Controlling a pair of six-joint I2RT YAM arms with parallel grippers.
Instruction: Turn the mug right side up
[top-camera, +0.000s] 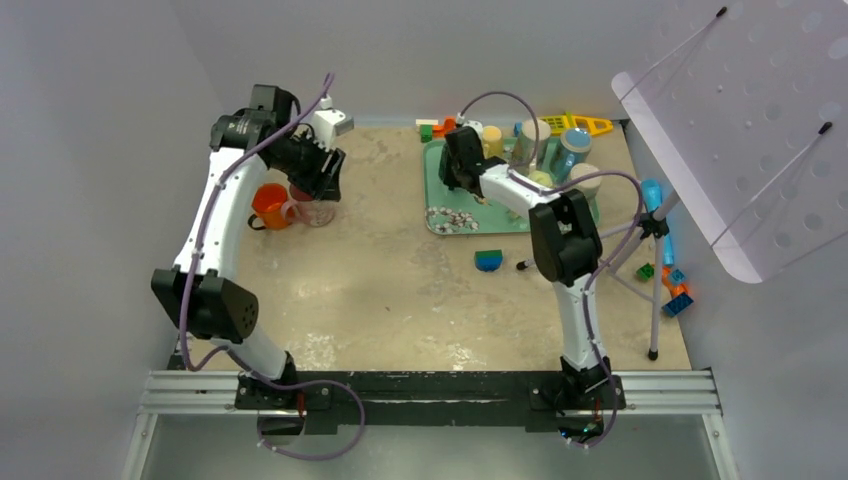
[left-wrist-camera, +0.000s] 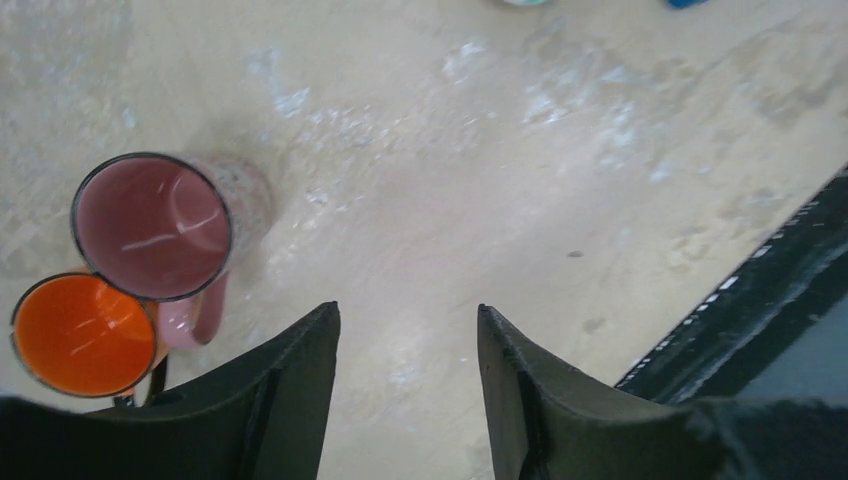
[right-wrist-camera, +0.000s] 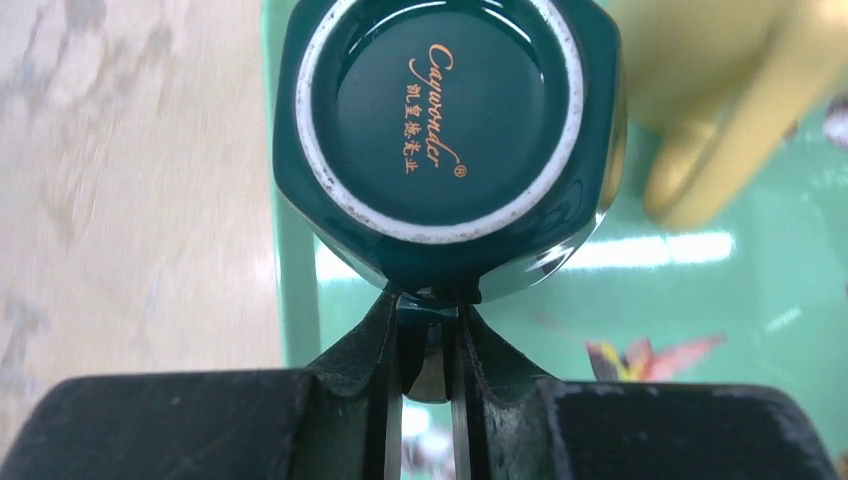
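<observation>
**A:** Two hands are in view. What has the right hand got?

**B:** Its fingers are pinched tight on the handle of the green mug. Only a thin gap is left between them, where the handle sits.

**A:** And where is that mug?

**B:** In the far left part of the tray, right at the tray's left rim. Its base faces the wrist camera, showing a white ring round a dark disc with orange lettering, so it is bottom up. I cannot tell whether it rests on the tray or hangs just above it.

**A:** Is anything beside it?

**B:** A yellow thing sits just beside it, further into the tray. It is too blurred to name.

**A:** What about the left hand?

**B:** The left hand is well apart from the tray, off to the tray's left. Its fingers are partly spread and hold nothing, and bare surface shows between them.

**A:** What is near it?

**B:** Two upright mugs, also left of the tray. A pink mug and an orange mug stand mouths up with their rims touching. The pink one's handle points toward the orange mug.

**A:** Anything else?

**B:** A blue and green block lies on the surface just off the tray's near edge. Several cups crowd the tray's far right part.
</observation>
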